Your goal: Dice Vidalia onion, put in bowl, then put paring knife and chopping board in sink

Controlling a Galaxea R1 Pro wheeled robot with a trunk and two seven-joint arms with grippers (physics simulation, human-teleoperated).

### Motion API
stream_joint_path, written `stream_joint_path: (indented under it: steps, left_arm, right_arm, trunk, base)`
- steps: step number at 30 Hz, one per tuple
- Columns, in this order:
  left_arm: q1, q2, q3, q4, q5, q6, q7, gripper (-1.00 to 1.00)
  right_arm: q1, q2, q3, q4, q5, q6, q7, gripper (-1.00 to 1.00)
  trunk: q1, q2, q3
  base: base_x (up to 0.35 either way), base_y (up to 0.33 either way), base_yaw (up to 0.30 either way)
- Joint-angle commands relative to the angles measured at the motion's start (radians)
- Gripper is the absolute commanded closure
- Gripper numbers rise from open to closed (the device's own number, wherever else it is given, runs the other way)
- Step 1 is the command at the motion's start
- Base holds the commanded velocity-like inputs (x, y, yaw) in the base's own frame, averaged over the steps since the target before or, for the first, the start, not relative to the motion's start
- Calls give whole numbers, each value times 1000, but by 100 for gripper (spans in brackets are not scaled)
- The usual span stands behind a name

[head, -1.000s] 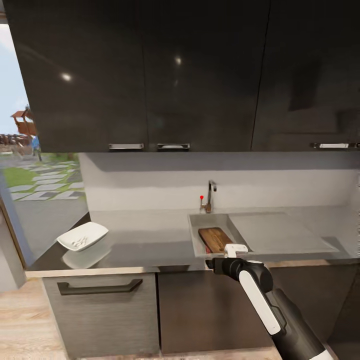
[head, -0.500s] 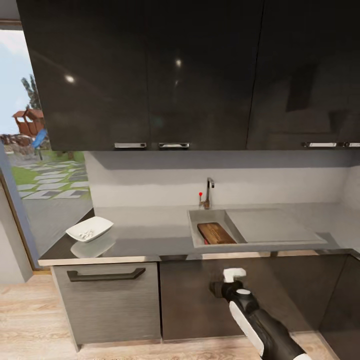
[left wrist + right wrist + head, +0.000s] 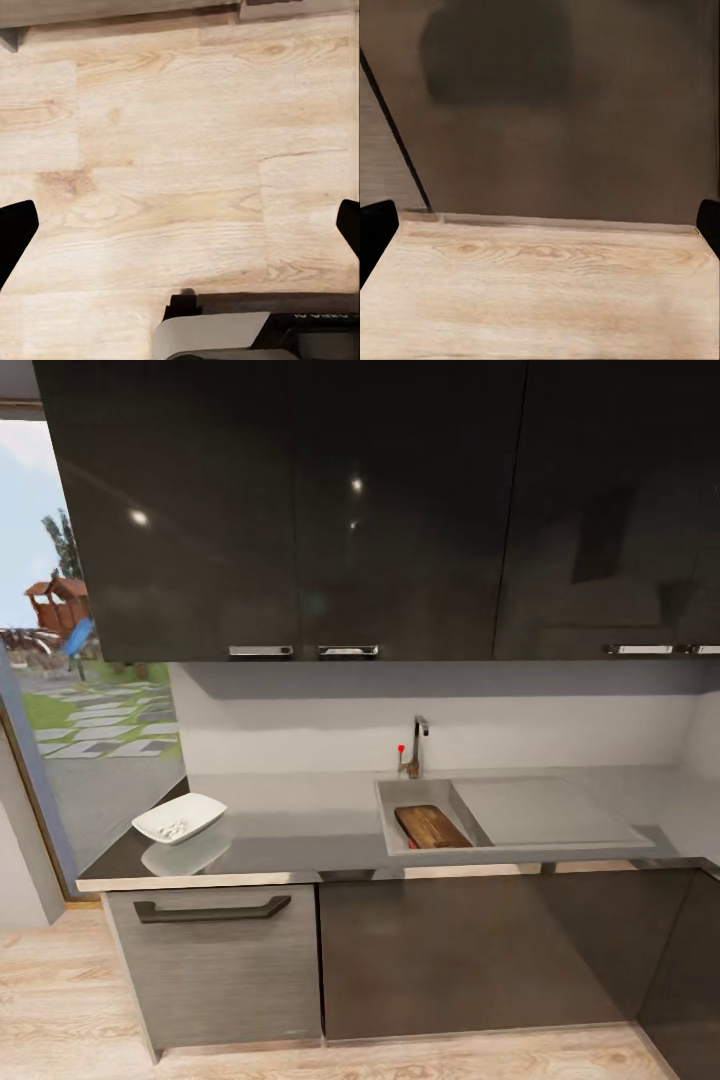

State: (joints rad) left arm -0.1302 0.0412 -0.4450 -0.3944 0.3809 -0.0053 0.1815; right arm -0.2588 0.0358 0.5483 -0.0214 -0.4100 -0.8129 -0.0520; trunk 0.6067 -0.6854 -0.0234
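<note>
- While the chopping board [image 3: 432,826] is seen lying inside the sink [image 3: 395,796] basin, a small red bit is noted at its near-left edge; this is judged to be the paring knife handle, though it is too small to confirm.
- Bowl [image 3: 179,818] is placed on the tabletop [image 3: 290,830] at the far left end, well apart from the sink; small pale pieces are visible inside, taken to be the diced onion.
- Tap [image 3: 417,745] with red knob is set behind the basin; drainboard [image 3: 540,810] is beside the basin on the right.
- Left hand [image 3: 180,240]: dark fingertips [image 3: 15,236] are seen at both edges of the left wrist view, spread wide, nothing between them, pointed down at the wooden floor [image 3: 187,150].
- Right hand [image 3: 540,232]: fingertips [image 3: 375,232] likewise are spread wide and empty, aimed at the dark cabinet front [image 3: 562,112] above the floor edge.
- Task is judged essentially finished: board in sink, diced pieces in bowl, both hands let go.
- For the step in hand, arms should be kept low and clear of the tabletop edge, and no contact should be made with the bowl.
- If a check is wanted, the knife's position in the basin should be verified from a closer head angle.
</note>
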Motion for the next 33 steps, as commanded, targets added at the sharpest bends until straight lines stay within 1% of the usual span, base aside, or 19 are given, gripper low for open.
stream_joint_path:
  steps: [1, 2, 3, 4, 5, 6, 7, 8, 9, 10, 11, 12, 13, 15, 17, 21, 25, 33]
  left_arm:
    - [-2, 3, -8, -97, 9, 91, 39, -100]
    - [-2, 3, -8, -126, 8, 117, 50, -100]
    - [-2, 4, -8, -180, 8, 157, 72, -100]
    - [-3, 4, -8, -241, 8, 191, 101, -100]
    - [-3, 4, -8, -264, 7, 203, 115, -100]
    - [-3, 6, -8, -274, 7, 208, 127, -100]
    - [-3, 8, -9, -265, 7, 199, 131, -100]
    - [-3, 15, -9, -235, 7, 159, 132, -100]
    - [-3, 20, -9, -208, 7, 113, 132, -100]
    - [-3, 23, -10, -177, 7, 60, 132, -100]
    - [-3, 26, -10, -112, 7, -43, 131, -100]
    - [-3, 26, -10, -96, 8, -65, 131, -100]
    - [-3, 28, -11, -56, 8, -119, 130, -100]
    - [-3, 29, -12, -16, 8, -166, 129, -100]
    - [-3, 30, -13, -4, 8, -188, 128, -100]
    - [-3, 31, -15, 11, 10, -245, 128, -100]
    - [-3, 30, -14, 43, 9, -257, 127, -100]
    - [-3, 28, -15, 51, 10, -258, 127, -100]
  right_arm:
    - [34, 10, 8, 3, -4, -93, -27, -100]
    - [44, 14, 8, 3, -4, -123, -38, -100]
    - [60, 26, 9, 4, -4, -179, -65, -100]
    - [74, 47, 8, 2, -4, -234, -124, -100]
    - [79, 59, 8, 1, -4, -234, -175, -100]
    - [84, 69, 7, -6, -4, -234, -251, -100]
    - [86, 73, 7, -10, -3, -234, -287, -100]
    - [87, 76, 7, -19, 1, -234, -317, -100]
    - [88, 78, 7, -29, 5, -234, -328, -100]
    - [88, 80, 7, -37, 13, -234, -335, -100]
    - [88, 81, 7, -47, 37, -234, -341, -100]
    - [88, 81, 7, -48, 45, -234, -342, -100]
    - [88, 81, 7, -51, 71, -234, -344, -100]
    - [89, 81, 7, -53, 99, -234, -347, -100]
    - [89, 83, 7, -53, 107, -234, -349, -100]
    - [89, 85, 6, -52, 109, -234, -351, -100]
    - [89, 85, 6, -52, 109, -234, -351, -100]
    - [89, 85, 6, -52, 109, -234, -353, -100]
  trunk:
    - [0, -2, -2]
    - [0, -2, -2]
    - [0, -2, -2]
    - [0, -2, -2]
    - [0, -2, -2]
    - [0, -2, -2]
    - [0, -2, -2]
    - [0, -2, -2]
    - [0, -2, -2]
    - [0, -2, -2]
    - [0, -2, -2]
    - [0, -2, -2]
    - [0, -2, -2]
    - [0, -2, -2]
    - [0, -2, -2]
    - [0, -2, -2]
    - [0, -2, -2]
    - [0, -2, -2]
  base:
    - [0, 0, 0]
    - [0, 0, 0]
    - [0, 0, 0]
    - [0, 0, 0]
    - [0, 0, 0]
    - [0, 0, 0]
    - [0, 0, 0]
    - [0, 0, 0]
    - [0, 0, 0]
    - [0, 0, 0]
    - [0, 0, 0]
    - [0, 0, 0]
    - [0, 0, 0]
    - [0, 0, 0]
    - [0, 0, 0]
    - [0, 0, 0]
    - [0, 0, 0]
    - [0, 0, 0]
